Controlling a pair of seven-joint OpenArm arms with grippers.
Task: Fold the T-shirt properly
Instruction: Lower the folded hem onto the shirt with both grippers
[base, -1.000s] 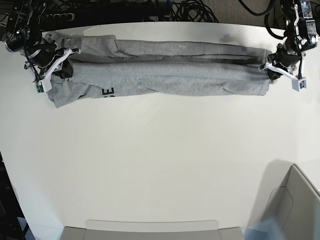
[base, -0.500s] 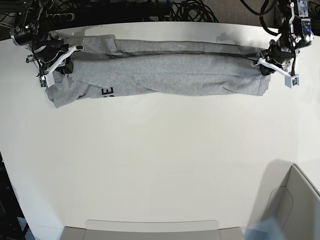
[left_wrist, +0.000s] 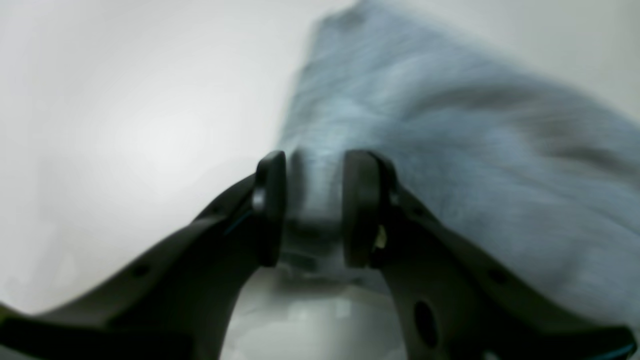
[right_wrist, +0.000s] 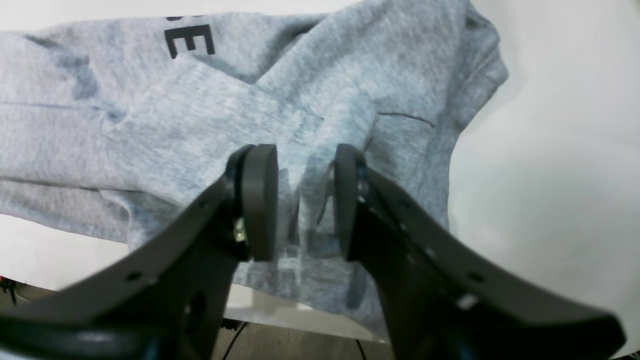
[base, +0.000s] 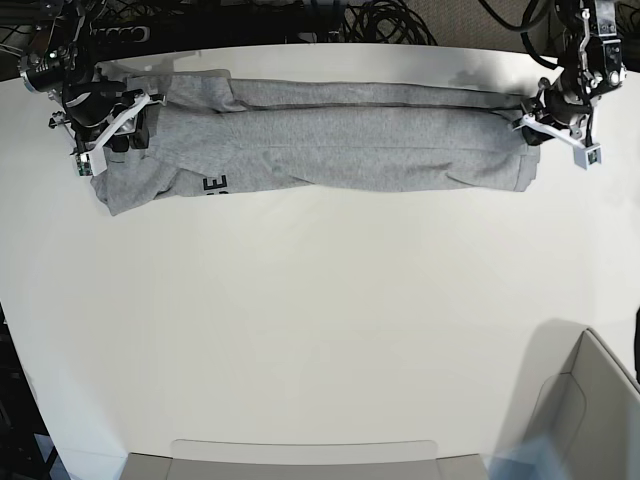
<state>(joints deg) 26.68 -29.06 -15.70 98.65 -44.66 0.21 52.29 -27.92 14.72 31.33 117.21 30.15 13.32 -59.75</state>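
Note:
The heather-grey T-shirt (base: 340, 140) lies folded into a long band across the far side of the white table (base: 320, 300), black lettering (base: 214, 185) showing near its left end. At that end my right gripper (base: 120, 125) stands open; in the right wrist view its pads are apart around a loose ridge of the T-shirt (right_wrist: 150, 125), and the gripper (right_wrist: 306, 200) pinches nothing. My left gripper (base: 535, 128) is at the band's right end. The left wrist view is blurred, with the gripper (left_wrist: 314, 200) open and the T-shirt (left_wrist: 475, 165) running between its spread pads.
Black cables (base: 390, 20) are bundled behind the table's far edge. A grey box (base: 590, 410) stands at the near right corner. A flat grey tray edge (base: 300, 460) runs along the near side.
Both grippers have gone from shut on the shirt's ends to open. The ends have settled onto the table, and both arms have shifted slightly toward the far edge.

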